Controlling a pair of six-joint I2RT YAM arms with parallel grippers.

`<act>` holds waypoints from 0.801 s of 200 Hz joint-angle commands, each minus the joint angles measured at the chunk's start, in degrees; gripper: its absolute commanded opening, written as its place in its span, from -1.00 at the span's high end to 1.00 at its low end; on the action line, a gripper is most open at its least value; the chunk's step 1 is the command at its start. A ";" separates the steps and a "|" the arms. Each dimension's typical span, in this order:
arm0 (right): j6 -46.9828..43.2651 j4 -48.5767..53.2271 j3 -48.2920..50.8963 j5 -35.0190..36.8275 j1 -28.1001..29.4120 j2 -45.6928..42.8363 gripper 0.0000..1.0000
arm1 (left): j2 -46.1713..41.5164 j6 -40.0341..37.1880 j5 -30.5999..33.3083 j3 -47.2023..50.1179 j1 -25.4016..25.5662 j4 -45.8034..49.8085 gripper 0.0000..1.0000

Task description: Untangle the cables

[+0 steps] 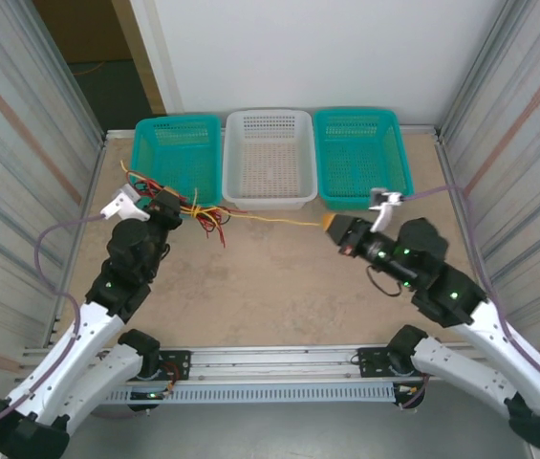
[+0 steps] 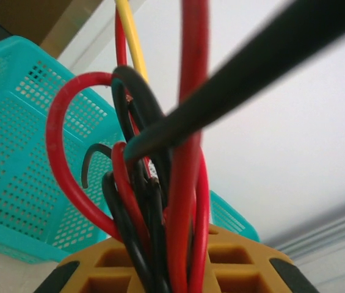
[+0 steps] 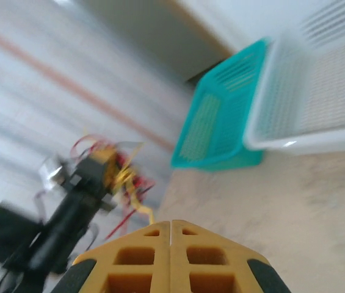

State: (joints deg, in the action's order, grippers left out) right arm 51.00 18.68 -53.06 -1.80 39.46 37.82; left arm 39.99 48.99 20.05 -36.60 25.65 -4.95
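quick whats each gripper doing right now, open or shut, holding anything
left gripper: closed on the cable bundle, red, black and yellow strands.
right gripper: shut, pinching the end of the yellow cable.

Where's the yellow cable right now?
Top view: the yellow cable stretches in front of the white basket, from the bundle in the left gripper to the right gripper.

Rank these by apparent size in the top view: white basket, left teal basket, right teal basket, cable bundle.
1. The right teal basket, marginally largest.
2. The white basket and left teal basket: too alike to separate.
3. The cable bundle, clearly smallest.
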 commanded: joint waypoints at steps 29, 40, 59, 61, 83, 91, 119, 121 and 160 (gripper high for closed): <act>-9.57 20.61 -14.53 1.86 -29.29 3.59 1.00 | -6.22 2.16 5.53 3.48 -3.46 12.90 1.00; -10.27 20.70 -16.08 0.39 -34.60 5.50 1.00 | -8.40 6.05 6.22 4.62 -3.59 15.75 1.00; -9.81 18.65 -17.62 -4.40 -42.14 7.97 1.00 | -11.98 11.49 5.24 7.86 -3.63 15.94 1.00; -9.72 18.39 -17.81 -4.80 -42.81 8.14 1.00 | -12.16 11.72 5.10 8.10 -3.62 16.09 1.00; -9.21 17.08 -21.53 -8.97 -50.01 10.03 1.00 | -12.82 10.42 4.83 7.38 -3.67 21.13 1.00; -8.82 16.92 -23.59 -10.92 -52.48 10.94 1.00 | -12.75 9.27 4.51 6.92 -3.67 23.32 1.00; -5.57 13.44 -28.68 -18.40 -59.92 14.08 1.00 | -13.13 6.94 1.31 7.23 -3.69 28.20 1.00; -5.37 13.17 -29.03 -18.72 -60.24 14.29 1.00 | -13.10 6.85 1.13 7.24 -3.61 28.58 1.00; -5.18 10.85 -36.33 -18.10 -61.87 21.07 1.00 | -11.23 1.41 -11.87 7.22 -3.47 26.05 1.00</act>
State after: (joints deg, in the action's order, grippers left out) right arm 44.95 32.80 -85.17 -18.13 -21.91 54.65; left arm 27.64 54.65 16.73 -29.34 22.11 22.57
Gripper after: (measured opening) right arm 0.064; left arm 0.163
